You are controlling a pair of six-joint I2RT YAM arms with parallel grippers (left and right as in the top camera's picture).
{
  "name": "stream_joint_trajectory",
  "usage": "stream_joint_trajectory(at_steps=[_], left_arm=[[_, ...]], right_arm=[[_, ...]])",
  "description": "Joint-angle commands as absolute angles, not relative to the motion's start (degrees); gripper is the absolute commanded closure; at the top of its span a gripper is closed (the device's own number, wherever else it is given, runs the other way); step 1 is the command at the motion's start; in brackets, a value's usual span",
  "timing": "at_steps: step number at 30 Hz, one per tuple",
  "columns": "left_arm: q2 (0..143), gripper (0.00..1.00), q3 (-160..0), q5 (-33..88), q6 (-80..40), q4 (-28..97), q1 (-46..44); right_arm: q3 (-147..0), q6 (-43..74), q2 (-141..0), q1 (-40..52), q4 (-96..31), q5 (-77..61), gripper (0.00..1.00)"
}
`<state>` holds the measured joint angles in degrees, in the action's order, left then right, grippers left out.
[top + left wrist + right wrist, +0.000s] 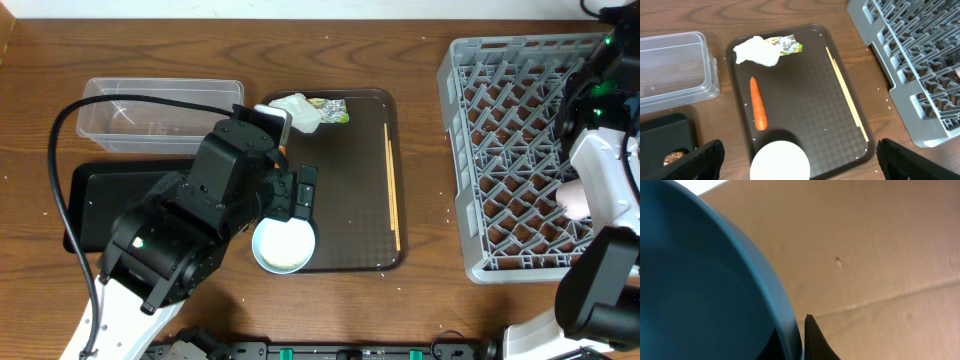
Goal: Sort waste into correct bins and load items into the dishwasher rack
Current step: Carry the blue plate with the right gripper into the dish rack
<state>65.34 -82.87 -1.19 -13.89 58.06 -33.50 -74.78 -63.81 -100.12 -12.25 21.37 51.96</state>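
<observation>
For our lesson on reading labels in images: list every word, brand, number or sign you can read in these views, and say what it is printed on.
Readable text: none.
Green-yellow printed wrapper, on the brown tray: it carries printing, but too small and blurred to read.
Clear tub, rack, dark-blue plate: no legible marking shows.

No legible txt, nos. or brand marks are showing in any view. The green-yellow printed wrapper (786, 45) is carrying some print w/ dark & pale patches, but it's coming through too small & blurred to read.
</observation>
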Motion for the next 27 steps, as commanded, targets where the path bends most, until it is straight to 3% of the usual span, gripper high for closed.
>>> stream_joint_trajectory(at_steps=[1,7,27], left_arm=[[64.7,0.02,-83.2,0.7,-14.2,58.2,-33.6],[64.7,0.02,-83.2,0.7,-14.2,58.2,-33.6],[65.1,0.02,-83.2,0.7,-14.2,58.0,-33.6]], right_arm=[[-75.2,-68.1,-102.2,-13.1,21.9,47.6,0.99],[-75.2,-75.7,-107.3,-13.1,21.9,47.5,0.99],[-75.2,-78.3,-109.6,-13.1,26.5,49.9,0.99]])
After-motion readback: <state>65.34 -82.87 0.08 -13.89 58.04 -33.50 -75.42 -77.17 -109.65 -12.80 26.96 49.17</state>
